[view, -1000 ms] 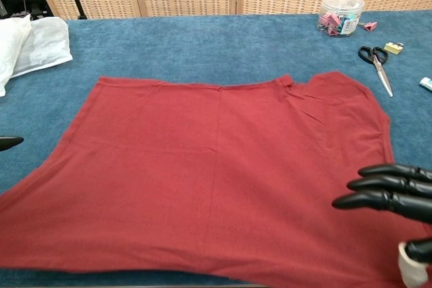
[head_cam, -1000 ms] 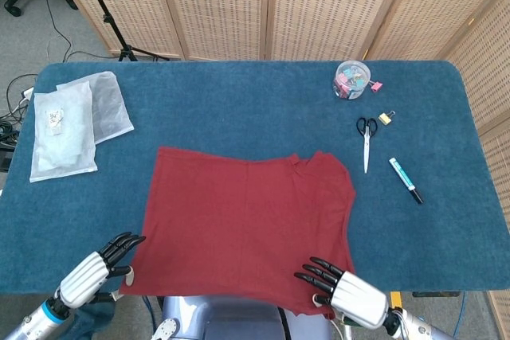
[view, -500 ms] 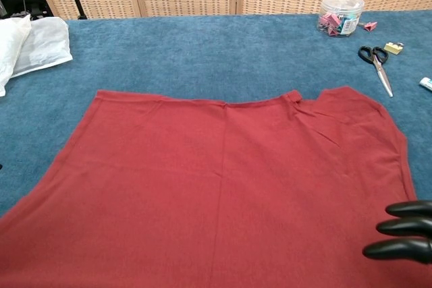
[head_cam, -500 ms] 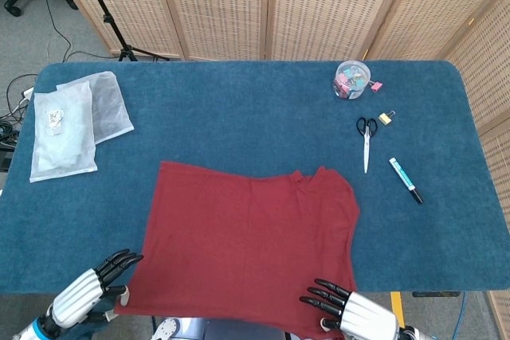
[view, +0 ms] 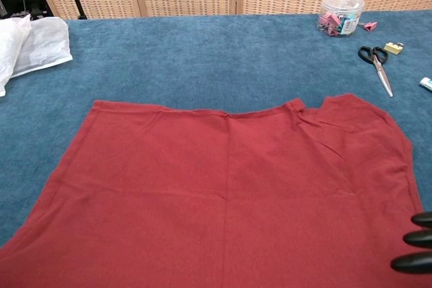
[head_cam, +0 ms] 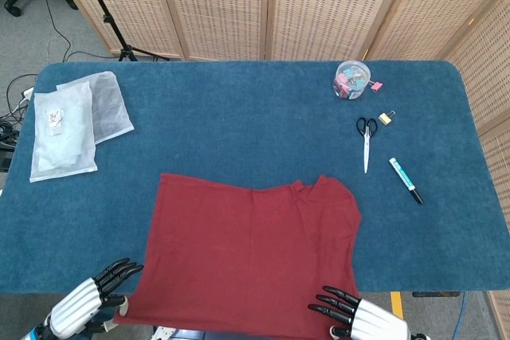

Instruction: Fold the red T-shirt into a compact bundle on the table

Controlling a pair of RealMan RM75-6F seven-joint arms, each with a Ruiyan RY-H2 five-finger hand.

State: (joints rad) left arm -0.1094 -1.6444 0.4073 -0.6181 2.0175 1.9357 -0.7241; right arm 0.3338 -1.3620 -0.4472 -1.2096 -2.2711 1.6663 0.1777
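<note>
Two plastic bags (head_cam: pixel 73 123) lie at the table's (head_cam: pixel 239 109) far left, one holding a small white packet. My left hand (head_cam: pixel 89 299) hovers at the near edge, pinching the shirt's near-left corner. The shirt (head_cam: pixel 251 252) lies flat, draping over that edge. My right hand (head_cam: pixel 356 319) is at its near-right corner, fingers spread. Far right, a clear tub (head_cam: pixel 351 80) holds coloured clips.
</note>
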